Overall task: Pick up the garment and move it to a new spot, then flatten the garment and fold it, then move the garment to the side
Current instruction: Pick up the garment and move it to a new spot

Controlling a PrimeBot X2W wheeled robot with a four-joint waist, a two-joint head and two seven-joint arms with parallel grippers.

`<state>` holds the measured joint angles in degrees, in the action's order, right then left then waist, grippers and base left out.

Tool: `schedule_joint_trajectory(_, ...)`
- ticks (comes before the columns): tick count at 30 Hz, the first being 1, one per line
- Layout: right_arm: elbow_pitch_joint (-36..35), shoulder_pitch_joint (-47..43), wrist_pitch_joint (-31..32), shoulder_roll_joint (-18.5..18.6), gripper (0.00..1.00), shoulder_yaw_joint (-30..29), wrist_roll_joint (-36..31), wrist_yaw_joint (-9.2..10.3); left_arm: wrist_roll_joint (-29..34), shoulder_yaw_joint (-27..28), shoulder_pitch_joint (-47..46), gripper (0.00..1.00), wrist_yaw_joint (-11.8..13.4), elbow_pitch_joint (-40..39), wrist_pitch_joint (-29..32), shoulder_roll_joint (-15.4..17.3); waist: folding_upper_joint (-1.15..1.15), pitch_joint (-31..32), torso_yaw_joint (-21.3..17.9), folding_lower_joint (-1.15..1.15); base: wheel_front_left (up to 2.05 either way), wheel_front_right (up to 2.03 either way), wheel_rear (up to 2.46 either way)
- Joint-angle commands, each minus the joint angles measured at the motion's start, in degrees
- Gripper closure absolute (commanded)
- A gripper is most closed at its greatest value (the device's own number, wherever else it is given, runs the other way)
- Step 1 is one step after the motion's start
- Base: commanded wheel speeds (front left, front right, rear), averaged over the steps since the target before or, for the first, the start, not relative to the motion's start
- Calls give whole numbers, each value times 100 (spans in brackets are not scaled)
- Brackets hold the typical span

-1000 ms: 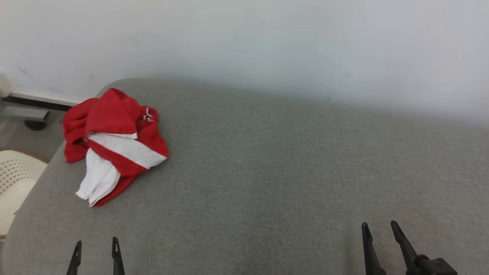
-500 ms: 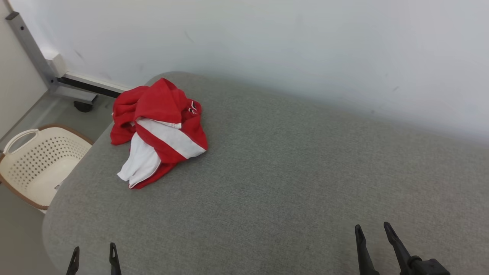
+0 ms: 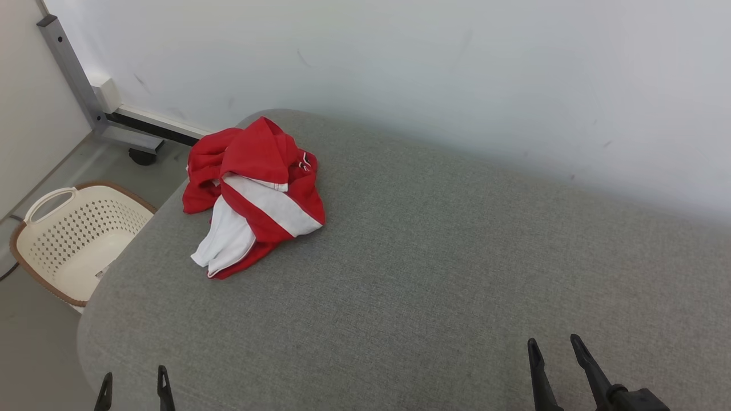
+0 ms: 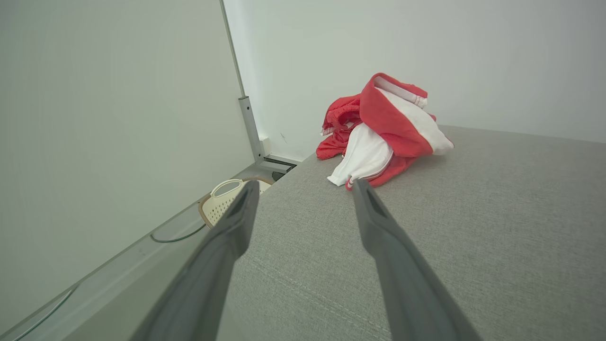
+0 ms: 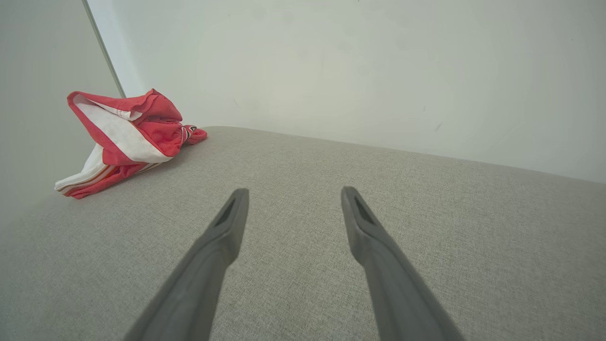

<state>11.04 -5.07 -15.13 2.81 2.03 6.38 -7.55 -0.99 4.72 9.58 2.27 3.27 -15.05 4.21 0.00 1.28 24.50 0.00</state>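
Observation:
A crumpled red and white garment (image 3: 254,191) lies in a heap at the far left of the grey padded surface (image 3: 434,268), close to its rounded corner. Seen along the left gripper's fingers, the garment (image 4: 386,130) is some way ahead; in the right wrist view the garment (image 5: 125,137) sits far off to the left. My left gripper (image 3: 134,379) is at the near left edge, open, with nothing between its fingers. My right gripper (image 3: 554,345) hovers at the near right, also open and holding nothing.
A cream perforated laundry basket (image 3: 74,240) stands on the floor left of the surface, also seen as the basket (image 4: 227,196). A white wall runs behind. A grey metal post (image 3: 71,68) with a wheeled base stands at the far left.
The head camera has turned left, so the whole picture has slid right and the basket and post have come into view. The garment lies as before. Both grippers stay open.

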Motion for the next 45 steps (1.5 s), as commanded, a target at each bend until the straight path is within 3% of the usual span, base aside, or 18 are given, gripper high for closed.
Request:
schedule_joint_trajectory(1, 10, -78, -6, 14, 0, 6, -20, 12, 46, 33, 88, 0, 15, -14, -18, -4, 0, -8, -15, 0, 0, 0, 0)
schedule_joint_trajectory(11, 0, 13, -6, 14, 0, 25, -65, 12, -129, 199, -220, 0, -75, -129, -18, -51, 0, -117, -212, 0, 0, 0, 0)
schedule_joint_trajectory(21, -67, 421, -6, 14, 0, 49, -243, 12, -475, 874, -1500, 0, -590, 239, -18, 35, 0, -625, -812, 0, 0, 0, 0)
schedule_joint_trajectory(30, -151, 1010, -6, 13, 0, 60, -168, 12, -685, 1513, -3081, 0, -876, 1285, -18, 651, 0, -1420, -1743, 0, 0, 0, 0)
schedule_joint_trajectory(39, -176, 1337, -6, 10, 0, 18, -34, 12, -703, 1328, -3980, 0, -960, 2470, -18, 1234, 0, -1907, -2328, 0, 0, 0, 0)
schedule_joint_trajectory(45, -171, 1466, -6, 11, 0, 48, 72, 12, -820, 1204, -4474, 0, -969, 3776, 81, 1710, 0, -2080, -2589, 0, 0, 0, 0)
